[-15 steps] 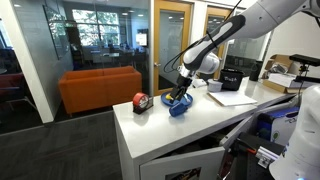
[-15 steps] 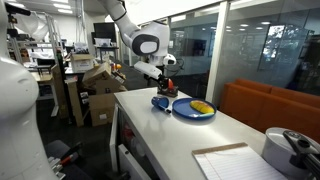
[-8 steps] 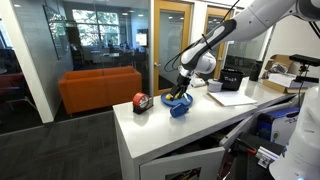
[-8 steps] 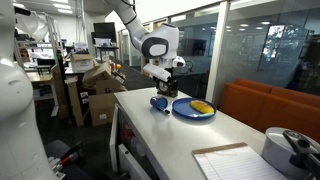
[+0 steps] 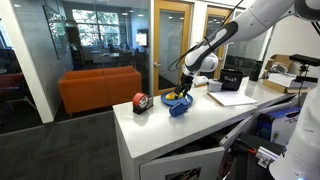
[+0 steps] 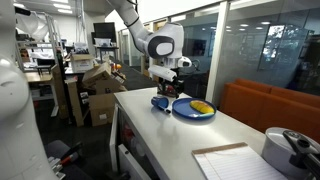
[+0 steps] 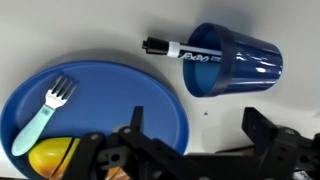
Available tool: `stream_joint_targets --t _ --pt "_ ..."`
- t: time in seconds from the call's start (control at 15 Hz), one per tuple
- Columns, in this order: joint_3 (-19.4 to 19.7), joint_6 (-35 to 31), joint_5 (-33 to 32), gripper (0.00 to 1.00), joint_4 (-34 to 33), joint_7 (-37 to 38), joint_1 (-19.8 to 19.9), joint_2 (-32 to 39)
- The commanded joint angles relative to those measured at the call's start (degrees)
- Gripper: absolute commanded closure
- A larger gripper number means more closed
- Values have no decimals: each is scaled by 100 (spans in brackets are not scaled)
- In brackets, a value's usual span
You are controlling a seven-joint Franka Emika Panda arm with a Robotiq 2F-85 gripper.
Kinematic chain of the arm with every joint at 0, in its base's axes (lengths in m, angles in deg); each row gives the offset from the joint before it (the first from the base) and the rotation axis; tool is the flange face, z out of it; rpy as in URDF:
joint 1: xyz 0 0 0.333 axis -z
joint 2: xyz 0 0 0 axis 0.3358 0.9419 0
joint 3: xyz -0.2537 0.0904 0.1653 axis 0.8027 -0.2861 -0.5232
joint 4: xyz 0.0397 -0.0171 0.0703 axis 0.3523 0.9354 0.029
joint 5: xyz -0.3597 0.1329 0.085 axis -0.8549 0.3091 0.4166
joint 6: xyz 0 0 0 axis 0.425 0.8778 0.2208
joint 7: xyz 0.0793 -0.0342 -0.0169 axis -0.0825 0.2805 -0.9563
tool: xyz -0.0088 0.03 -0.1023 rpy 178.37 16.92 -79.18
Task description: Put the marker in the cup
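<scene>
Glass walls and an orange sofa stand behind the white surface in an exterior view. My gripper hangs over the blue things near the middle of the surface. A red-and-black round object sits apart to their left.

From the opposite side, the cup lies just left of the blue plate, and the gripper is a little above both, touching neither.

Looking down from the wrist, the gripper's jaws are spread as wide as they go, with nothing between them. The marker is a thin white barrel with a black cap and printed lettering. It lies flat at the far side, its capped end on the bare surface and its other end reaching into the cup's mouth. The cup is smooth, glossy blue plastic, slightly tapered, and seems to lie on its side, though I cannot be sure. The plate carries a pale fork and something yellow.

I judge the placing step not yet begun. The next move calls for a clean approach to the marker without knocking the cup, which I expect would roll easily.
</scene>
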Motion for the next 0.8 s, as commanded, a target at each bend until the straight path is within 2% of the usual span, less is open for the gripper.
stream_joint_targets --t 0.0,0.47,0.6,0.73 --pt "-13 299 -471 0 16 520 104 -113" --pt "-104 1144 -742 0 125 957 41 -358" --pt "-150 1311 -572 0 191 792 42 -456" --pt "-217 1300 -79 0 316 352 62 -563"
